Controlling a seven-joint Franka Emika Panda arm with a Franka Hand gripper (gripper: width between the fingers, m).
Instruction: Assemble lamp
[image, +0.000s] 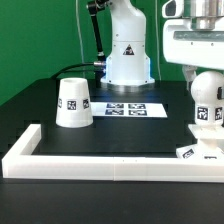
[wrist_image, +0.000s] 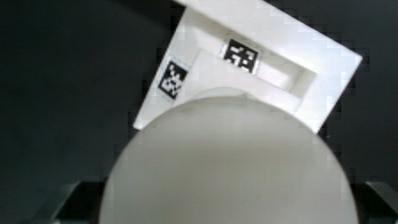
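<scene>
My gripper (image: 205, 76) is shut on the white ball-shaped bulb (image: 206, 102) and holds it at the exterior view's right, just above the flat square base (image: 189, 151). In the wrist view the bulb (wrist_image: 222, 150) fills the foreground between my gripper's (wrist_image: 222, 208) dark fingers (wrist_image: 71, 205). The base (wrist_image: 267, 62) lies beneath it, with two tags and a recessed slot showing. The truncated-cone shade (image: 74, 103) stands upright on the black table at the exterior view's left, far from the gripper. Whether the bulb touches the base I cannot tell.
The marker board (image: 127, 108) lies flat mid-table in front of the robot's white body (image: 128, 50). The long white bar-shaped border (image: 110, 161) runs along the front edge and turns back at the exterior view's left (image: 22, 140).
</scene>
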